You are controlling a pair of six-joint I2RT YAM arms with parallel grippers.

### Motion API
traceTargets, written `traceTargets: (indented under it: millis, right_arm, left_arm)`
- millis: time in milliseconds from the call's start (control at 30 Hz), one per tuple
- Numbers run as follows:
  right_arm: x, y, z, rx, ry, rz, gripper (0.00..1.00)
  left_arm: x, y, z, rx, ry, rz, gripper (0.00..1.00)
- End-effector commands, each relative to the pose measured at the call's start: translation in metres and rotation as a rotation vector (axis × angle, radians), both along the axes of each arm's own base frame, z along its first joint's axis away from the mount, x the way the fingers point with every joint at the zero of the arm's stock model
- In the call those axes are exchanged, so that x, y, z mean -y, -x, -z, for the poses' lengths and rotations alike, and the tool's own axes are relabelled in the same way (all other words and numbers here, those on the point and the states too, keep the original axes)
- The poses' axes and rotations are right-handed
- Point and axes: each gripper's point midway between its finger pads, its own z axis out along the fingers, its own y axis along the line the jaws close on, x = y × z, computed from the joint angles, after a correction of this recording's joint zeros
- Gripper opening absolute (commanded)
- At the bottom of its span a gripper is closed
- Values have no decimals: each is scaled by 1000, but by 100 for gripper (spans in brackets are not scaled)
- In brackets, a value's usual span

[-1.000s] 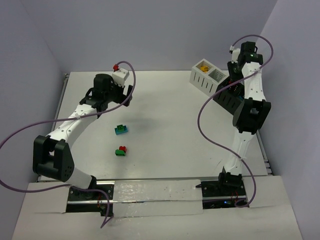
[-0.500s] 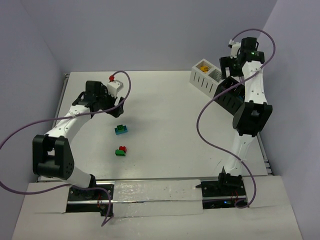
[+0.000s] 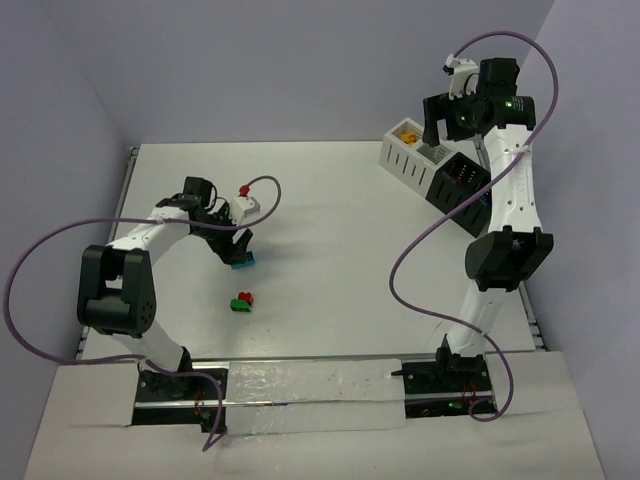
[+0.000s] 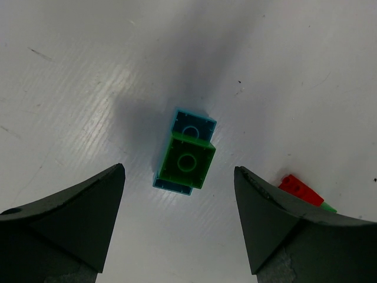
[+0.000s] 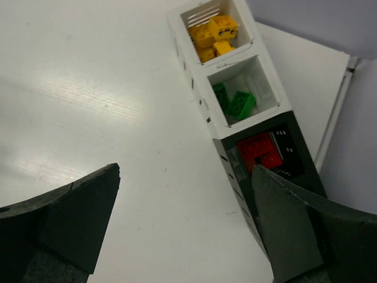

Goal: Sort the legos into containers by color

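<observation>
A green brick stacked on a teal brick [image 4: 187,160] lies on the white table, also in the top view as the green-teal pair [image 3: 241,260]. My left gripper [image 4: 179,171] hangs just above it, open, with a finger on either side and nothing held. A red-on-green pair [image 3: 242,301] lies nearer the arm bases; its red brick [image 4: 300,190] shows beside my left gripper's finger. My right gripper [image 5: 185,170] is open and empty, raised beside the containers: a white bin with yellow bricks [image 5: 212,32], a white bin with green bricks [image 5: 235,103] and a black bin with red bricks [image 5: 262,152].
The row of bins [image 3: 400,160] runs diagonally at the back right, its black bins [image 3: 458,185] nearest the right arm's upright link. A purple cable loops from each arm. Walls close the table at the back and both sides.
My left gripper swung down from the back left to just over the green-teal pair, its jaws narrowing a little. My right gripper opened and rose above the bins.
</observation>
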Motion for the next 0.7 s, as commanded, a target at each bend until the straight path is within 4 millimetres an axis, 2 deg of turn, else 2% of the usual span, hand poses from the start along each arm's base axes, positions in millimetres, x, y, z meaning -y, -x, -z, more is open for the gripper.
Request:
traceTargets:
  millis: [0,300,433,533,667]
  right_arm:
    - [-10,10,-5,-3,-23,-24,100]
    - [-8,9,3,-20,-10,-15,100]
    - [-8,9,4,-24,-6,-14,100]
    - [-8,8,5,-24,-2,-14,100]
    - [-11,9,6,-27,4,-21,100]
  left_arm:
    - [0,-10,-4,58,-13,70,83]
    - [5,-13,9,90,-28,150,71]
    - [6,-9,15,95,-40,182,69]
    - [8,-8,17,102,-44,195,63]
    - [11,-9,20,105,-42,207,63]
